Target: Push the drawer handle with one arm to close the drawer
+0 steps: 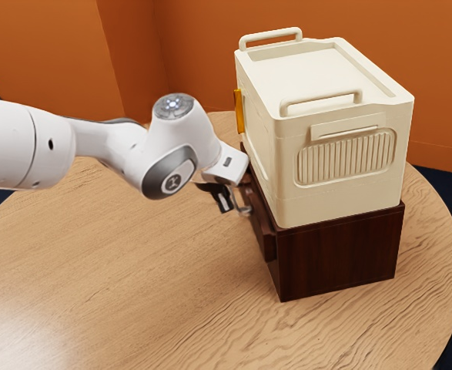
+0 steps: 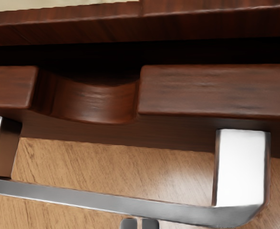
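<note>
Handle [image 2: 101,200]: just beside my gripper [image 1: 225,203], at its 4 o'clock, exterior view. Jaws together, apparently gripping nothing. Drawer [image 2: 216,90] ajar; box [image 1: 341,116] at 2 o'clock.

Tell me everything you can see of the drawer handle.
The drawer handle is a smooth, silvery, metallic-looking pull: a slim straight bar carried on two blocky posts, with a rounded outer corner by one post. It is fixed to the dark reddish-brown wooden drawer front and stands out from it, with the tabletop visible through its opening. It looks unbent. The gripper is right beside the bar's outer side; whether they touch, I cannot tell.
</note>
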Controlling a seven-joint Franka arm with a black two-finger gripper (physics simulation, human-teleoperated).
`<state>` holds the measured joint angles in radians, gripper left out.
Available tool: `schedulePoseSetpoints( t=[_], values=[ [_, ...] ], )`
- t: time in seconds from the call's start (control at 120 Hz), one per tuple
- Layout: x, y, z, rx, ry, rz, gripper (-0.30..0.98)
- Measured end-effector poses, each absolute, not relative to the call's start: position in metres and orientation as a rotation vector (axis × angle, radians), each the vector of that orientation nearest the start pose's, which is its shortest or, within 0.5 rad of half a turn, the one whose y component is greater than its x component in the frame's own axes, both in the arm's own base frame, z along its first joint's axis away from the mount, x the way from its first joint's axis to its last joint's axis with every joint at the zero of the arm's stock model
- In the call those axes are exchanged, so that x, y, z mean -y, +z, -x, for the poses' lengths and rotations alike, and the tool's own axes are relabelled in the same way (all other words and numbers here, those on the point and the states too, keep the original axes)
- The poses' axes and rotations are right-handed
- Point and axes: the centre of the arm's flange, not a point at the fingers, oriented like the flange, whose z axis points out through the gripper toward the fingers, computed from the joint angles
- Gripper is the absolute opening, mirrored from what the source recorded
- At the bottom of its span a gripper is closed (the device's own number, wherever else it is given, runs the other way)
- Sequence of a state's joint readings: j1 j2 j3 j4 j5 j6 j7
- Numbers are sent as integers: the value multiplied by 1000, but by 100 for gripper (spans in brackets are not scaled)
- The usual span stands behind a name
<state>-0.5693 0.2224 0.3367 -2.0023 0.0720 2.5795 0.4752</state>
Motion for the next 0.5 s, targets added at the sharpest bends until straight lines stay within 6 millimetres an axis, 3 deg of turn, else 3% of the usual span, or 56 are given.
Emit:
schedulePoseSetpoints(
  t=[0.5],
  values=[
    [169, 391, -611, -1166, -663, 2629, -10]
  ],
)
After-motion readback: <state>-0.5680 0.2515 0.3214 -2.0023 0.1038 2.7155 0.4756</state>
